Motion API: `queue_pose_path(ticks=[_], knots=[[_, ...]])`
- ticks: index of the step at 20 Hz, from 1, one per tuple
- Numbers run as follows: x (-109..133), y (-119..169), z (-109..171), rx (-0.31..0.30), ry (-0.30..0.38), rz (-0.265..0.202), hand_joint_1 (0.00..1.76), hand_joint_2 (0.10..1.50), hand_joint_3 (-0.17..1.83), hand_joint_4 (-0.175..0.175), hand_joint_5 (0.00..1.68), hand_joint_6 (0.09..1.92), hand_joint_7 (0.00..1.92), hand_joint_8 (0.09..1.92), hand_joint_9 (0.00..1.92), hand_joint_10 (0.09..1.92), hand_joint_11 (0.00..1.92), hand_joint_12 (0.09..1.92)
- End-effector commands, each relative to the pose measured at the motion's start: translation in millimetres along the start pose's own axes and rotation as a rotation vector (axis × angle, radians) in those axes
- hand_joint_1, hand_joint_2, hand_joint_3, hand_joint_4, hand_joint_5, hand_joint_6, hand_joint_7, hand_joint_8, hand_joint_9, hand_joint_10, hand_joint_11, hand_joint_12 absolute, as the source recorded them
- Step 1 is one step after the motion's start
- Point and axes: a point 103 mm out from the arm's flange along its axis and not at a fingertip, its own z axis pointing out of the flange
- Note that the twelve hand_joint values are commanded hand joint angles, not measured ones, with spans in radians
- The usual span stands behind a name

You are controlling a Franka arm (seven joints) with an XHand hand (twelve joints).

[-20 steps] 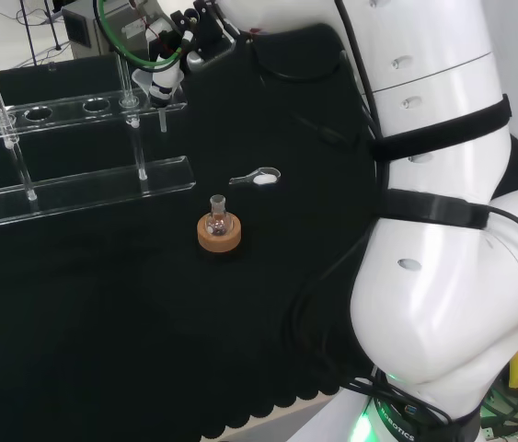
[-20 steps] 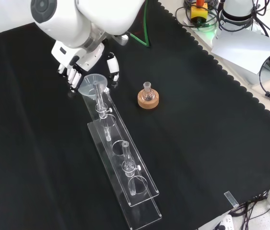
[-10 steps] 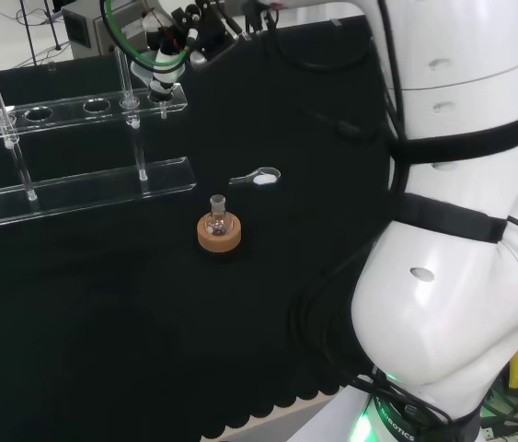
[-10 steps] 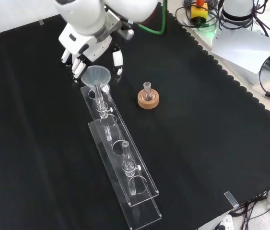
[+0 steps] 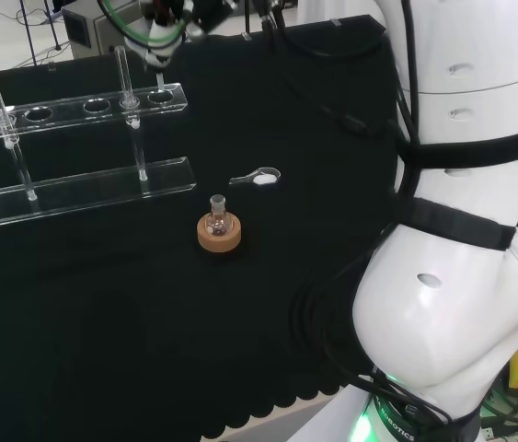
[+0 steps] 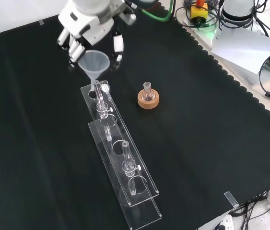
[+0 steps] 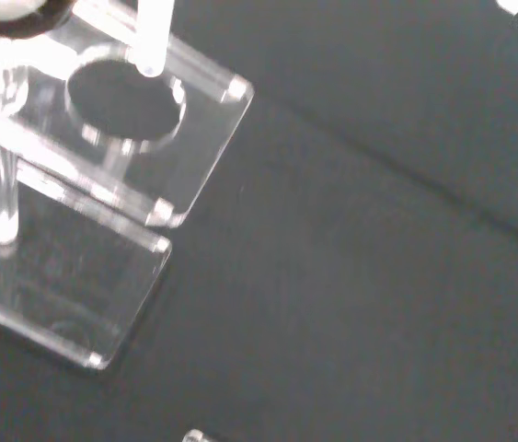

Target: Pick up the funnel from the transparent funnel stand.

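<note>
The hand (image 6: 89, 28) has risen since a moment ago, its fingers curled around the clear funnel (image 6: 94, 62). The funnel's stem tip (seen from the wrist) now hangs just above the end hole of the transparent funnel stand (image 6: 118, 158), so the lift looks nearly complete.

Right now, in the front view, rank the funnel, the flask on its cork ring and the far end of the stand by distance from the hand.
1. Funnel: held at the hand.
2. Flask: lower right, on its cork ring.
3. Stand: its lower end, farthest.
</note>
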Motion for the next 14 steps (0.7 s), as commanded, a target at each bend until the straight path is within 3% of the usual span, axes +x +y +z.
queue_pose_path(ticks=[1,7,14], knots=[[-9,-68,-36,-0.008,-0.032,0.06,0.77,0.7,0.63,-0.001,0.75,0.96,0.8,0.82,1.06,0.59,0.49,1.28],[-4,-110,-34,0.003,-0.023,0.093,0.77,0.7,0.64,-0.001,0.75,0.96,0.8,0.82,1.06,0.59,0.48,1.28],[-3,-151,-6,0.041,0.009,0.127,0.76,0.7,0.64,-0.002,0.74,0.96,0.79,0.82,1.06,0.59,0.48,1.28]])
